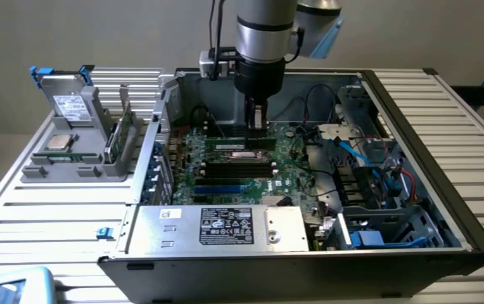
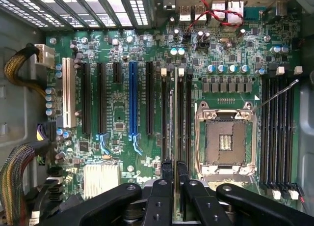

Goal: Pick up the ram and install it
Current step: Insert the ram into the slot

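Slatted metal bench (image 1: 47, 209) carries everything. At the exterior view's left you have a grey holder (image 1: 73, 172) with the boxy drive (image 1: 71, 104) and the silver processor (image 1: 59, 142). Moving right, the open computer case (image 1: 445, 158) sits mid-bench, and the gripper (image 1: 259, 132) reaches down into it, pressed onto the ram (image 1: 240, 144) at mid-length. From the wrist, the ram (image 2: 175, 113) stands on edge along the memory slots (image 2: 182, 108), just beside the empty processor socket (image 2: 224, 137). You cannot tell whether it is seated. Treat it as light, stiff and fragile: grip the flat faces near the middle, and keep off the contact edge.
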Robot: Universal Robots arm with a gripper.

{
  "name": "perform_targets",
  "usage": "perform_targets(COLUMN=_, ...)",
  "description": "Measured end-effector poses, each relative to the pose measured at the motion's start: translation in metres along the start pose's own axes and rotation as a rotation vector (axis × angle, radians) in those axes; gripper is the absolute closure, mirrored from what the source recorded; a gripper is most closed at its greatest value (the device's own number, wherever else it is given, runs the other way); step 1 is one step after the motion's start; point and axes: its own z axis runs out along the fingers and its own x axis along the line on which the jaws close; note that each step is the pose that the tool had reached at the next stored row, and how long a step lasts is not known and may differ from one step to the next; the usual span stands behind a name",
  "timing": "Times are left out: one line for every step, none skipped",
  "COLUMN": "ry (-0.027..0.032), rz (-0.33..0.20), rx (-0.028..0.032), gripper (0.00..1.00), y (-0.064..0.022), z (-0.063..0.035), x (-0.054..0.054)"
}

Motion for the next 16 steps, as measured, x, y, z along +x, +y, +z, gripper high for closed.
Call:
perform_targets(ry=-0.0042, rz=0.000, rx=0.0000, gripper=0.85, y=0.0000, z=0.0007, x=0.000)
perform_targets(ry=-0.0058, rz=0.000, rx=0.0000, gripper=0.85, y=0.0000, z=0.0015, x=0.000)
perform_targets(ry=-0.0067, rz=0.000, rx=0.0000, gripper=0.85, y=-0.0001, z=0.0026, x=0.001)
perform_targets(ry=-0.0067, rz=0.000, rx=-0.0001, gripper=0.85, y=-0.0001, z=0.0043, x=0.002)
perform_targets(ry=-0.0068, rz=0.000, rx=-0.0001, gripper=0.85, y=-0.0002, z=0.0061, x=0.002)
perform_targets(ry=-0.0069, rz=0.000, rx=-0.0001, gripper=0.85, y=-0.0002, z=0.0079, x=0.002)
perform_targets(ry=-0.0068, rz=0.000, rx=-0.0001, gripper=0.85, y=-0.0003, z=0.0097, x=0.002)
perform_targets(ry=-0.0069, rz=0.000, rx=-0.0001, gripper=0.85, y=-0.0003, z=0.0115, x=0.002)
perform_targets(ry=-0.0068, rz=0.000, rx=-0.0001, gripper=0.85, y=-0.0004, z=0.0133, x=0.002)
perform_targets(ry=-0.0068, rz=0.000, rx=-0.0001, gripper=0.85, y=-0.0005, z=0.0152, x=0.002)
perform_targets(ry=-0.0068, rz=0.000, rx=-0.0001, gripper=0.85, y=-0.0005, z=0.0170, x=0.002)
perform_targets(ry=-0.0068, rz=0.000, rx=-0.0001, gripper=0.85, y=-0.0004, z=0.0188, x=0.002)
perform_targets(ry=-0.0069, rz=0.000, rx=-0.0001, gripper=0.85, y=-0.0004, z=0.0206, x=0.002)
perform_targets(ry=-0.0067, rz=0.000, rx=-0.0002, gripper=0.85, y=-0.0003, z=0.0224, x=0.003)
perform_targets(ry=-0.0069, rz=0.000, rx=0.0000, gripper=0.85, y=-0.0003, z=0.0241, x=0.003)
perform_targets(ry=-0.0068, rz=0.000, rx=-0.0001, gripper=0.85, y=-0.0004, z=0.0257, x=0.004)
